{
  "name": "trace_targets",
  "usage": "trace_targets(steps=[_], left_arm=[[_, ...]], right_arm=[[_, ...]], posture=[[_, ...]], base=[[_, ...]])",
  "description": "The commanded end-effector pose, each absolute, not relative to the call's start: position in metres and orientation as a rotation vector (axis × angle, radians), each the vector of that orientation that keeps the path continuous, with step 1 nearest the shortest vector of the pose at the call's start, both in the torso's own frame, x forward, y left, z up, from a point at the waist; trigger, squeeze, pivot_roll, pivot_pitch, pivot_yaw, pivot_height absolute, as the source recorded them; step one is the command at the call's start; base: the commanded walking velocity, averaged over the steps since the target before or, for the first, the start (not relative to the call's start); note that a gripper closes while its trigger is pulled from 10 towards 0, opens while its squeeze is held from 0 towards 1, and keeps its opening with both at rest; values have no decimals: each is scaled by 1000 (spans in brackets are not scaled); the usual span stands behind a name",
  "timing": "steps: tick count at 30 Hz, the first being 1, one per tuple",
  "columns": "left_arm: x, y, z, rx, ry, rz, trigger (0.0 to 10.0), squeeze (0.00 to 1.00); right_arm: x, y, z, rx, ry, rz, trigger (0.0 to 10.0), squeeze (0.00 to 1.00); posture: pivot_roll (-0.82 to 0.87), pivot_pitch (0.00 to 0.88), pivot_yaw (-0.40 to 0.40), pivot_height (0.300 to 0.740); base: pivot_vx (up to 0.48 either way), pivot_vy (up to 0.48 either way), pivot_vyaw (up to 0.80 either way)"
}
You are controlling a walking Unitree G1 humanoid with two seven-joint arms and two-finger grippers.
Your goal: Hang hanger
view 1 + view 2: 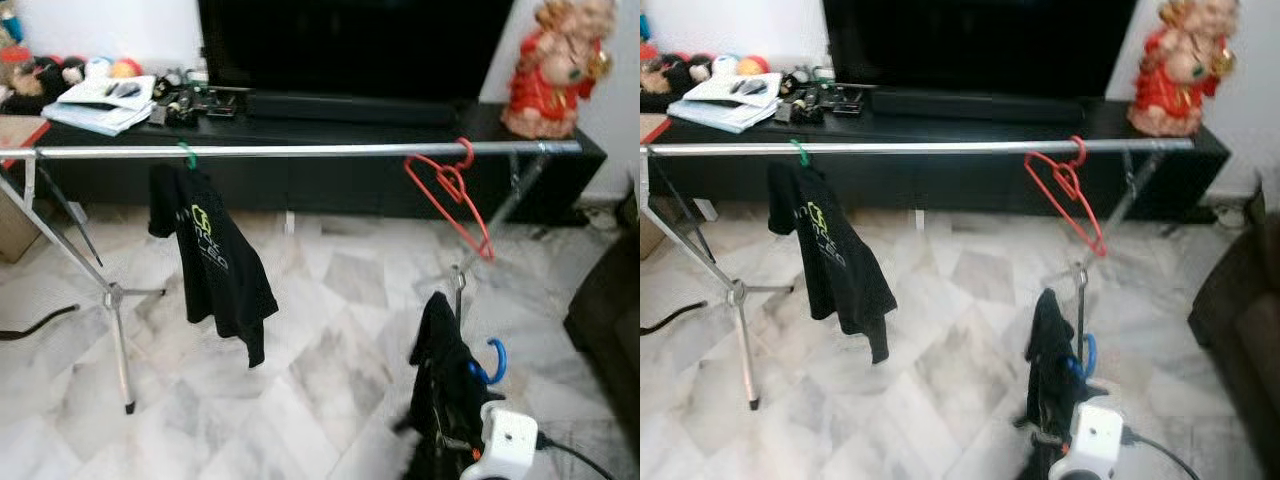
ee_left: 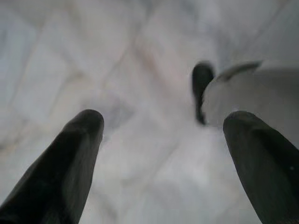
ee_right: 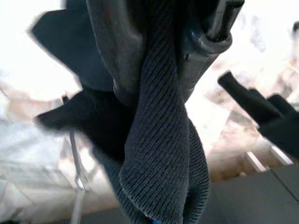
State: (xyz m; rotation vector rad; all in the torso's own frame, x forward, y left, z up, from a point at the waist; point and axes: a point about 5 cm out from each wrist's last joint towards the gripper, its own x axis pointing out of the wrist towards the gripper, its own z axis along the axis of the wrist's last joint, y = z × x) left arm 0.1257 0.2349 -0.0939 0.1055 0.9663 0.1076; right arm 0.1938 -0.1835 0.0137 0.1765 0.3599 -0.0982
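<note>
A silver clothes rail (image 1: pixel 300 151) runs across in front of me. Near its left end a black shirt (image 1: pixel 215 265) hangs on a green hanger (image 1: pixel 188 155). An empty red hanger (image 1: pixel 452 195) dangles near the right end. Low at the front right, my right gripper (image 3: pixel 159 56) is shut on a dark garment (image 1: pixel 440 370) carried on a blue hanger (image 1: pixel 495 362), below the rail. In the right wrist view the ribbed cloth (image 3: pixel 159 154) is pinched between the fingers. My left gripper (image 2: pixel 163 126) is open over the marble floor, holding nothing.
Behind the rail stands a black TV cabinet (image 1: pixel 330 125) with books (image 1: pixel 100 100) and a red figurine (image 1: pixel 555 65). The rack's tripod leg (image 1: pixel 118 330) stands at the left, another (image 1: pixel 458 285) at the right. A dark sofa (image 1: pixel 610 320) borders the right. A cable (image 1: pixel 35 325) lies on the floor.
</note>
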Motion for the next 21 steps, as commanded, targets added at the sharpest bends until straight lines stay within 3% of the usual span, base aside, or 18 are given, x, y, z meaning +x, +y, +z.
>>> trace_targets(steps=[1,21], left_arm=[[122,239,-94,102,985,117,10000,0],[125,240,-94,105,985,114,10000,0]], right_arm=[[198,-186,19,169,328,-101,10000,0],[200,-185,17,169,330,-99,10000,0]], posture=[[-67,79,-24,721],[-62,68,-18,721]], base=[[-319,0,0],[-319,0,0]])
